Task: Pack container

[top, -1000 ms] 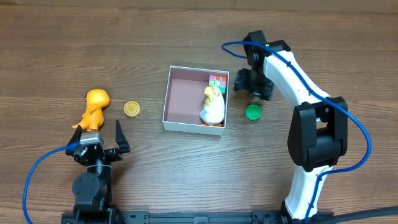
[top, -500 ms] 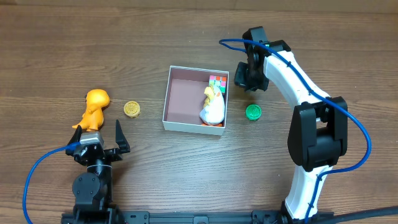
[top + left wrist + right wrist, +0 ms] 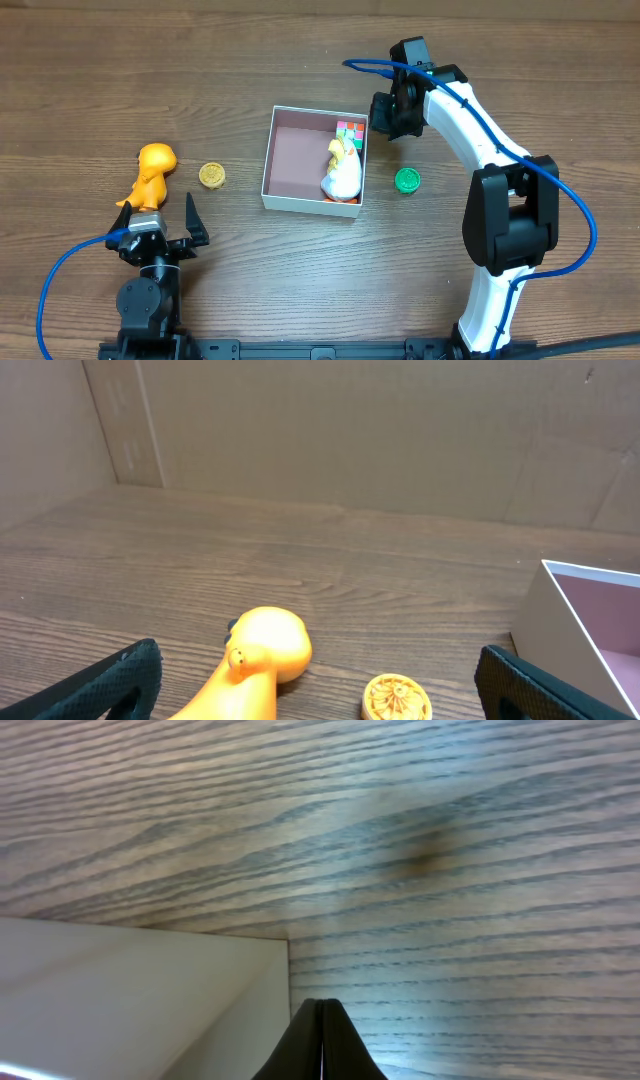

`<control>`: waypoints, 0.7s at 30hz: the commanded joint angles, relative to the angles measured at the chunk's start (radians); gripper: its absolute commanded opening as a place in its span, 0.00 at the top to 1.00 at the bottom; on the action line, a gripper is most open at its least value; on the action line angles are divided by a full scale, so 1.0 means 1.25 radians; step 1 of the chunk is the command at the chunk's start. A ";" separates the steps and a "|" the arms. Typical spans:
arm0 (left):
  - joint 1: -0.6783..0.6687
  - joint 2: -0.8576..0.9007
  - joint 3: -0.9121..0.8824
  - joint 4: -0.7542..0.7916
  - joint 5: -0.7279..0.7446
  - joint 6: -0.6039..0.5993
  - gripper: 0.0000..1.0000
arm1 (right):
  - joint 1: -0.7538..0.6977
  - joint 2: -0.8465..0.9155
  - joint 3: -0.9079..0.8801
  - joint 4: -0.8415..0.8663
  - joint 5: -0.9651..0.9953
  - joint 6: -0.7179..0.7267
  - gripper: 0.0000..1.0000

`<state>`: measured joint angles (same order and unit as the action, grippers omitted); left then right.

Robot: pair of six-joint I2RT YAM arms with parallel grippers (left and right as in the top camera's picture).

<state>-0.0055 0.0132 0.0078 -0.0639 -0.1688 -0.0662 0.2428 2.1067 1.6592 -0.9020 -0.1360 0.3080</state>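
Two pincers in view over a wooden table (image 3: 300, 290). Near the middle of the overhead view, the container (image 3: 295, 160): square, thin white walls, pinkish-brown floor, flat on the wood. Inside, along its 3 o'clock wall, a white and yellow duck-like toy (image 3: 342, 172) toward 4 o'clock and a multicoloured cube (image 3: 350, 130) in the 1 o'clock corner, close together; cannot tell whether touching. Outside, just beside the box at 3 o'clock, a green round piece (image 3: 406, 180); at 9 o'clock, a little apart, a yellow round piece (image 3: 211, 176); farther out on the same side, an orange toy figure (image 3: 153, 172), lying down. Right gripper (image 3: 385, 115) at 1 o'clock of the container, just beyond that corner, fingertips (image 3: 310, 1040) pressed flat against each other, over bare wood right beside the white wall in the wrist view. Left gripper (image 3: 160, 218) well apart at 8 o'clock of the container, low near the table's edge, fingers (image 3: 110, 685) spread wide, orange figure just ahead at 12 o'clock and yellow piece at 1 o'clock.
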 commanded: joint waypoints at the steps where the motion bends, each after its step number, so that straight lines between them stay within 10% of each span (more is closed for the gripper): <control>1: 0.005 -0.002 -0.002 0.001 0.004 0.020 0.00 | -0.001 -0.031 -0.002 0.013 -0.028 -0.039 0.96; 21: 0.005 -0.002 -0.002 0.001 0.004 0.020 0.00 | -0.001 -0.031 -0.002 0.051 -0.206 -0.150 0.96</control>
<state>-0.0055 0.0132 0.0078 -0.0639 -0.1688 -0.0666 0.2424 2.1067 1.6592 -0.8524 -0.3138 0.1493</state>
